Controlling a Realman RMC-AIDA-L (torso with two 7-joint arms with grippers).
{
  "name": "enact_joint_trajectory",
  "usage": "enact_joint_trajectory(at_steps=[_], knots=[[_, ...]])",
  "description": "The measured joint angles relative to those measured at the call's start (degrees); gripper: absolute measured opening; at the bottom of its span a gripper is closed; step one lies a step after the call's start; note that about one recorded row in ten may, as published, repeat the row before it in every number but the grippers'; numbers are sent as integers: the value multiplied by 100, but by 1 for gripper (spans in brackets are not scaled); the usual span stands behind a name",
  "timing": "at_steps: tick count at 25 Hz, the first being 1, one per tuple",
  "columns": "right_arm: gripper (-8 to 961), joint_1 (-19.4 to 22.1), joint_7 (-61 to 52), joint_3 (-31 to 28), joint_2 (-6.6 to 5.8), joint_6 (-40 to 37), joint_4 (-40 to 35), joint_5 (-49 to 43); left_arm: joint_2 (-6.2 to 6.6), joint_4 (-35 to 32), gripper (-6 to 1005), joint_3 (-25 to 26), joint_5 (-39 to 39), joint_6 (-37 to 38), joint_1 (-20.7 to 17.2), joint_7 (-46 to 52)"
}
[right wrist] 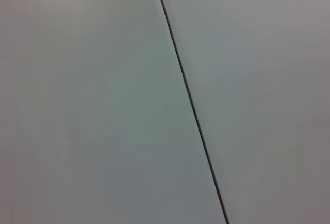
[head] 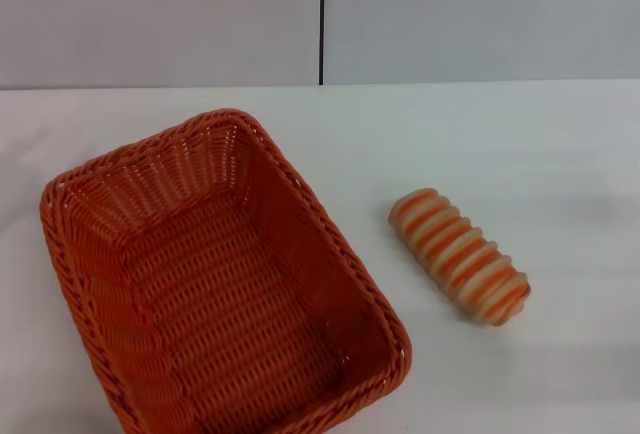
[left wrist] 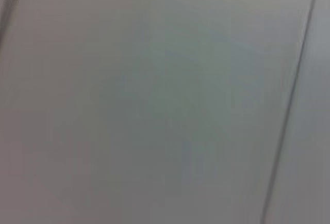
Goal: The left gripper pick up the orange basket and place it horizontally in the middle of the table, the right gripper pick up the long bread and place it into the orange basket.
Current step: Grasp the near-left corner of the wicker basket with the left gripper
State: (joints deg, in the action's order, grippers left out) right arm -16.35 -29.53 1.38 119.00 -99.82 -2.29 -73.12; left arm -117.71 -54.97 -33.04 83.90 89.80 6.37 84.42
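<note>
Basket and bread wait on the bench, neither gripper in sight.

Orange basket (head: 215, 284) sits at about eight o'clock on the white bench (head: 540, 144), empty, its long axis running from eleven to five o'clock, so it likely needs turning to lie horizontal. Long bread (head: 459, 255) lies just beside it at four o'clock, apart from the rim, slanted the same way. Both wrist views show only grey wall (right wrist: 93, 100) with a dark seam (right wrist: 188, 92). Whether either gripper is open or closed cannot be told. No writing shows.
</note>
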Motion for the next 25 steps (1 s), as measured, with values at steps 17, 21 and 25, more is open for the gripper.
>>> enact_joint_trajectory(at_steps=[17, 21, 25], knots=[[682, 3, 0, -50, 0, 58, 26, 55, -15, -4459, 763, -1284, 4867, 1138, 1975, 3976], [683, 10, 0, -45, 0, 80, 25, 50, -37, -4613, 762, -1936, 5733, 1302, 2461, 4048], [683, 32, 0, -42, 0, 94, 19, 35, -85, -4515, 762, -2642, 6555, 1236, 2650, 4127]])
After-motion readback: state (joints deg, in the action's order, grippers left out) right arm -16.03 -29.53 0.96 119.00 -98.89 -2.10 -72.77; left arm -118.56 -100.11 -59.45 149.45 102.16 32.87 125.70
